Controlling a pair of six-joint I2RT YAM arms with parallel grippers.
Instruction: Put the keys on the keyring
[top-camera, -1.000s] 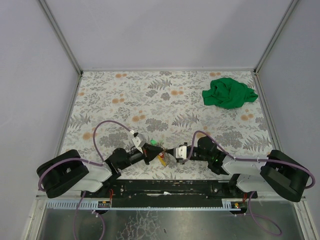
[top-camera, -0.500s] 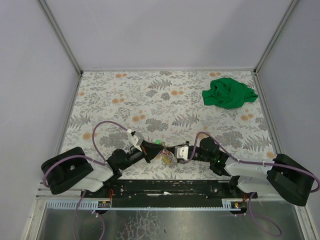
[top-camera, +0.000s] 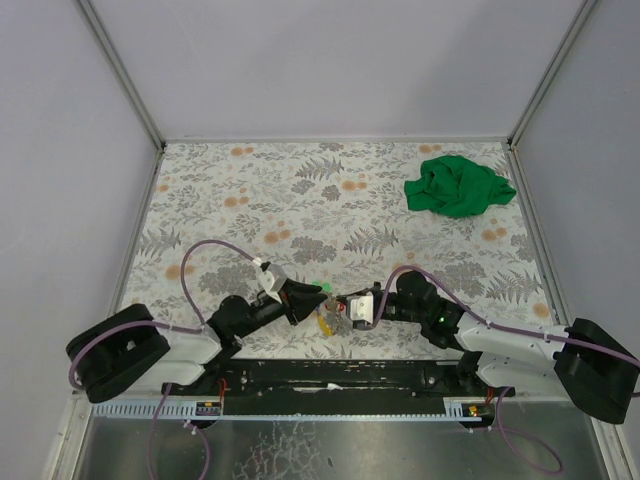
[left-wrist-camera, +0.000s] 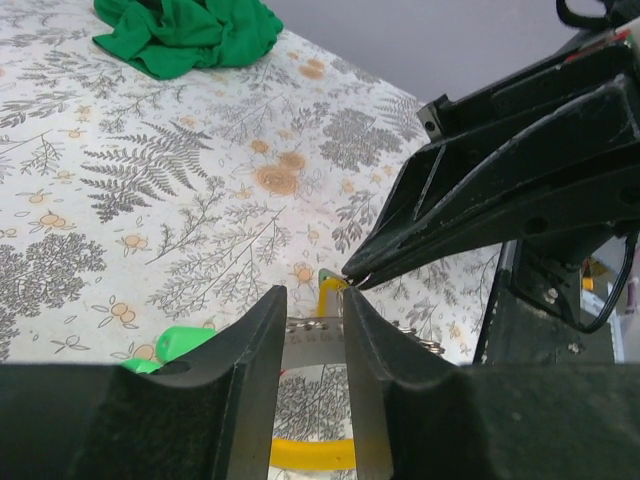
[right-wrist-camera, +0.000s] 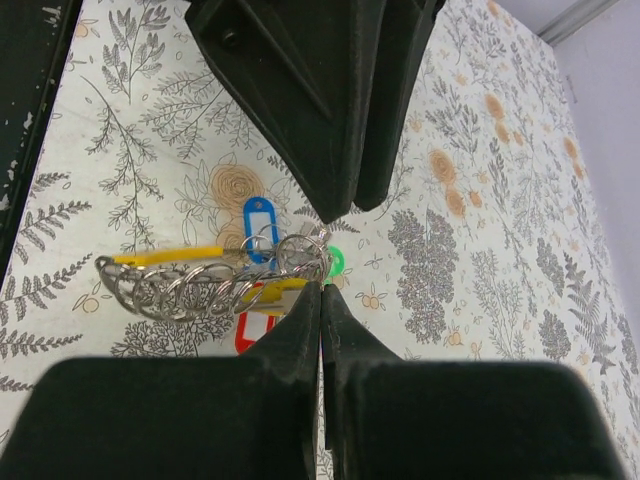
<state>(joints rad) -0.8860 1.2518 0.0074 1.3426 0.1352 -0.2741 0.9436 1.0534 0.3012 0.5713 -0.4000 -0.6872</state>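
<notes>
The flowered table (top-camera: 250, 200) carries a green cloth (top-camera: 458, 186) at its far right. At the near edge, the right gripper (right-wrist-camera: 321, 290), pressed together, pinches the keyring (right-wrist-camera: 200, 285). Facing it tip to tip, the left gripper (left-wrist-camera: 313, 305) stands slightly spread. A green-tagged key (left-wrist-camera: 175, 345) sits just beside the left gripper.

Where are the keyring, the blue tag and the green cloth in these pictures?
keyring (right-wrist-camera: 185, 293), right wrist view, on the silvery metal loops.
blue tag (right-wrist-camera: 257, 222), right wrist view, on its flat plastic face.
green cloth (top-camera: 458, 186), top view, on the middle of its folds.
</notes>
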